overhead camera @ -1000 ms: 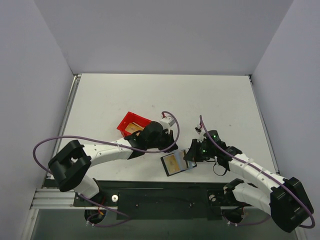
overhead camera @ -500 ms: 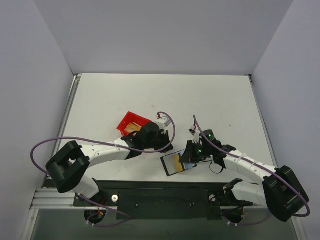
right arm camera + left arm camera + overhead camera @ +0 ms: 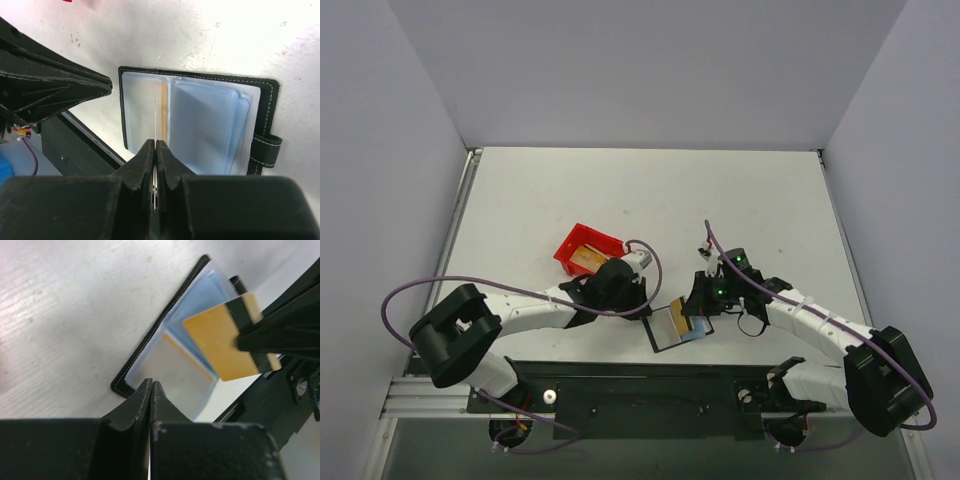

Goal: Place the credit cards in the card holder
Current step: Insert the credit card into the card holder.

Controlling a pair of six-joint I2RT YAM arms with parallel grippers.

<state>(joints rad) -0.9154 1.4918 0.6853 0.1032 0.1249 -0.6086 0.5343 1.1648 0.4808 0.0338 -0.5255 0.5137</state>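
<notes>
Lying open on the white bench (image 3: 740, 200), the card holder (image 3: 678, 328) sits at the near edge between the two arms in the top view. It is a black frame with a pale blue inside and a gold patch across its middle. Its long axis runs left to right, a little raised at the right end. The left arm (image 3: 520, 305) reaches it from the left and the right arm (image 3: 800, 325) from the right. Both tips are dark and small here, so I cannot tell the state of the jaws. Behind the left arm a red bin (image 3: 588, 252) holds another tan card (image 3: 585, 258).

From the left wrist, the left jaws are pressed together with nothing between them, just above the holder's near edge. The card holder (image 3: 150, 347) shows a stitched black border and glossy blue-grey pockets. A credit card (image 3: 220, 342), gold with a dark stripe at its far end, hangs tilted over it, pinched by the right jaws. Glare hides what is in the nearest pocket.

From the right wrist, the right jaws pinch the credit card (image 3: 163, 107), which stands on edge as a thin whitish line pointing away from the camera, across the card holder (image 3: 210, 125). The holder's black strap (image 3: 265, 149) sticks out on the right. The left jaws are partly cut off at the left.
</notes>
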